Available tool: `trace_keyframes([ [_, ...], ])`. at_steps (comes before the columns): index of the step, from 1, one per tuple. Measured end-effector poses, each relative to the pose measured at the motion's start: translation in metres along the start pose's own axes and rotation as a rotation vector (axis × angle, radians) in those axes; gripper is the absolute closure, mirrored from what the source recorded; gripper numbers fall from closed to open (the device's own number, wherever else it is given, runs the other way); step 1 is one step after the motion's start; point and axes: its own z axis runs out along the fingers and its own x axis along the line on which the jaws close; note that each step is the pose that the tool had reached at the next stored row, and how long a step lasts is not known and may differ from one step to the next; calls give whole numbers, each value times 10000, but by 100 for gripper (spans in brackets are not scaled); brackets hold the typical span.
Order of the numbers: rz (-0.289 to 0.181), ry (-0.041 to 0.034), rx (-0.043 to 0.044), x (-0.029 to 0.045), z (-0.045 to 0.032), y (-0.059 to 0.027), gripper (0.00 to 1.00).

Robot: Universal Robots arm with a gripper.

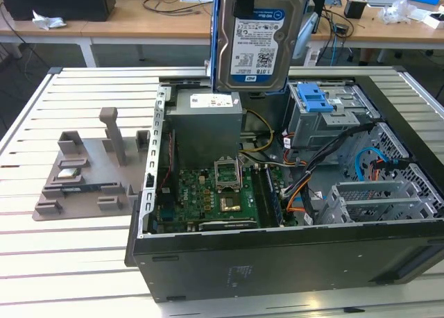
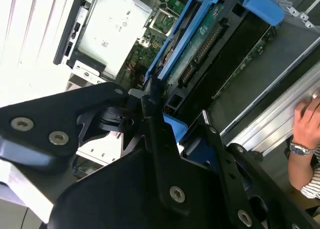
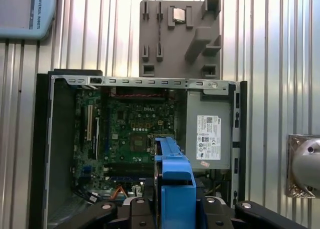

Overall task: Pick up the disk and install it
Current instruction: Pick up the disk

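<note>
Silver-grey disk [image 1: 258, 37], blue frame [image 3: 175, 189]; green motherboard [image 1: 201, 196]; white slatted table [image 1: 69, 262].

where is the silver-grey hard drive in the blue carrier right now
In the exterior view, the silver-grey hard drive in its blue plastic carrier hangs upright at top centre, raised above the open black computer case, over the grey power supply box.

The arm's hand [image 2: 177, 103] hangs pointing straight down, with the wrist above it. Both black fingers [image 2: 156, 124] are drawn in tight against opposite sides of the disk [image 1: 258, 40]. The hand grips its upper end, so the disk hangs upright beneath it, clear in the air.
</note>
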Motion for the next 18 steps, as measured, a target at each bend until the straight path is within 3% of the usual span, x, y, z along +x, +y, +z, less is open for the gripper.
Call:
trace_keyframes([
  [3, 0, -3, -1, 105, 3, -3, 63],
  [4, -1, -12, -1, 187, 4, -3, 63],
  [6, -1, -14, -1, 268, 5, -3, 63],
  [12, 0, -15, -1, 417, 6, 0, 63],
  [18, 0, -15, -1, 511, 6, 2, 63],
])
